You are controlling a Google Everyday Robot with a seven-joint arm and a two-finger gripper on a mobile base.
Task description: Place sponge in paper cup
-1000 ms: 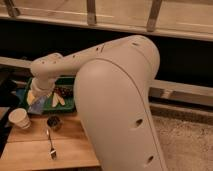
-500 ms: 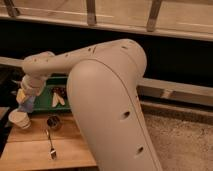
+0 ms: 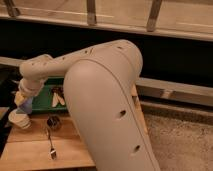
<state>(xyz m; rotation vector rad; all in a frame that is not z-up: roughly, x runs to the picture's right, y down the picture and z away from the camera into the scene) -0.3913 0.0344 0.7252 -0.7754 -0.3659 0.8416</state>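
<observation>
My gripper (image 3: 23, 102) is at the far left, at the end of the white arm that reaches across from the middle of the view. It is shut on the blue sponge (image 3: 26, 105) and holds it just above the paper cup. The off-white paper cup (image 3: 18, 120) stands upright on the wooden table (image 3: 30, 150), directly under the sponge. The sponge's lower edge is at about the cup's rim. The sponge hides part of the gripper.
A green tray (image 3: 47, 100) with some light-coloured items lies behind the cup. A short shiny metal can (image 3: 53, 122) stands right of the cup. A fork (image 3: 50, 146) lies in front of the can. The arm's large body (image 3: 110, 115) covers the table's right side.
The gripper has moved left with the sponge, from over the green tray to just above the paper cup.
</observation>
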